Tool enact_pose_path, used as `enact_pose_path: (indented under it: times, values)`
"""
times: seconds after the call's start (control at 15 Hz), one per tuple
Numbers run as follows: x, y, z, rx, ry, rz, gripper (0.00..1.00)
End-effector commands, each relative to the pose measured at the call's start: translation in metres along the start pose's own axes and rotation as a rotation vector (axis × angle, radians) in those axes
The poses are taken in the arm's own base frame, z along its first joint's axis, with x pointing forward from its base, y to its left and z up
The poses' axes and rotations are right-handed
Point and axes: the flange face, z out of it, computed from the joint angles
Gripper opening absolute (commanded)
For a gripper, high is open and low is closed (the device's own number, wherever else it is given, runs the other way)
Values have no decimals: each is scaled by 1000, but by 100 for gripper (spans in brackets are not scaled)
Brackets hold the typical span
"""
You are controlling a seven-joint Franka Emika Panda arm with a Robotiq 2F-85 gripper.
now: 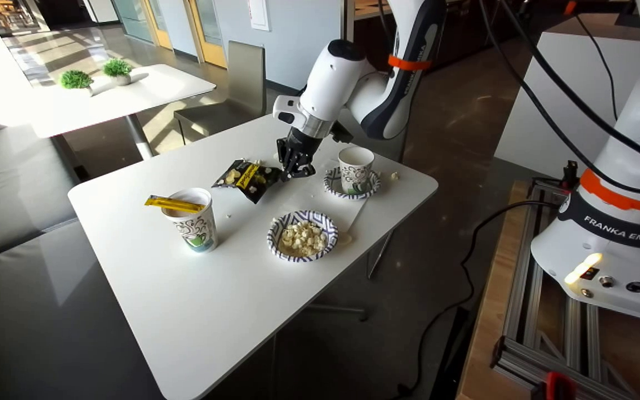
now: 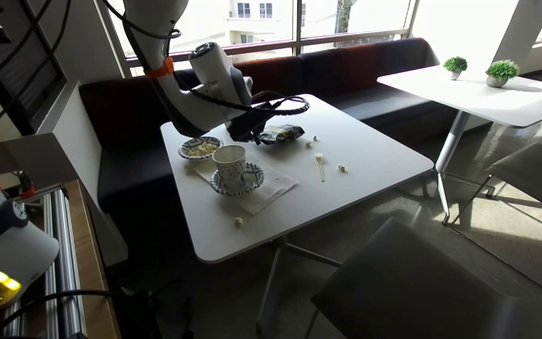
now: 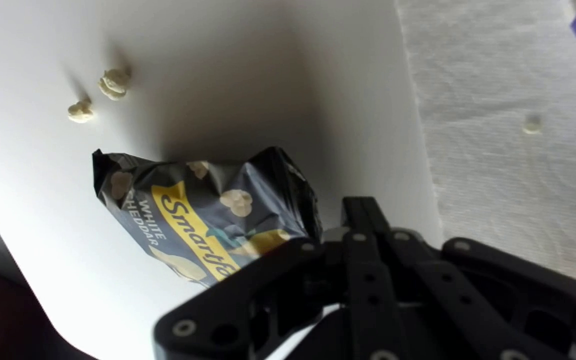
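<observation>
Closed fingers (image 3: 360,252) have the black snack bag (image 3: 213,215) lying just beside them.

franka panda arm (image 1: 375,103), white with black trim; base (image 1: 620,228) showing a yellow light (image 1: 583,269). forearm (image 1: 411,78), orange-banded, slants down from the top in both exterior views; wrist (image 1: 334,80) bent, leaning off vertical. robotiq gripper (image 3: 365,215) points down at an angle, black jaws fully together, meeting in wrist view.
</observation>
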Motion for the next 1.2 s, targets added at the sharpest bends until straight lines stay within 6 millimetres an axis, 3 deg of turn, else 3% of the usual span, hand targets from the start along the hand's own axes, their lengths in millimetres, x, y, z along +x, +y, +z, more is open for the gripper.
enact_pose_path:
  times: [0.0,0.6,0.93,1.13]
  values:
    - [0,-10,3,19,40,-30,0]
    - [-8,12,5,-22,23,-75,0]
    - [-10,1,15,7,37,-56,0]
    - [-10,5,18,1,37,-63,0]
